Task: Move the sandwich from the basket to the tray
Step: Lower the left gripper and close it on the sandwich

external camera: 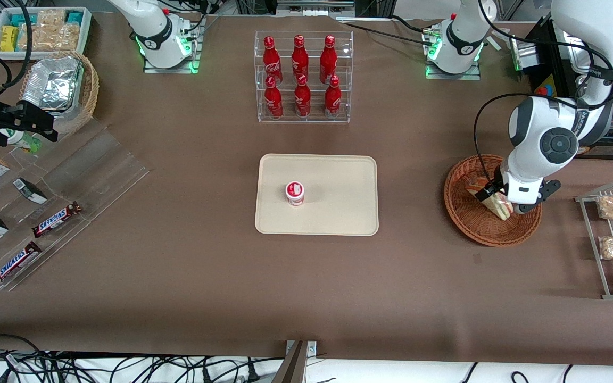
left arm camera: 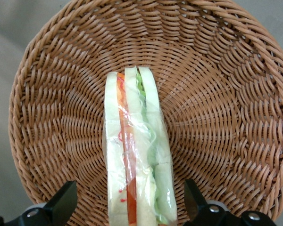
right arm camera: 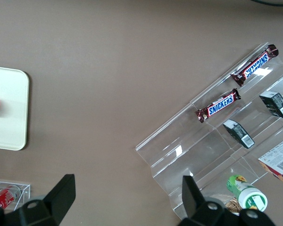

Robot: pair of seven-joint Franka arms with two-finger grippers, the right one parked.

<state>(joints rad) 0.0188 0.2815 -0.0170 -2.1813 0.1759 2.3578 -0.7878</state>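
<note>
Brown bench, clutter at both ends. Over the basket (external camera: 493, 223) the gripper (left arm camera: 127, 207) hangs, jaws spread wide either side of the sandwich (left arm camera: 137, 165), gripping nothing. Closing on slick wrap could squash or drop it short of the tray (external camera: 338, 175).

Orange-brown basket (left arm camera: 226, 94) (woven), beige tray (external camera: 338, 213)

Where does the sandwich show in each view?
Front view: sandwich in the basket, at the gripper.
Left wrist view: sandwich standing on edge between the open fingers, basket weave around it.
Right wrist view: not in it.
Shared landmark: the basket.
</note>
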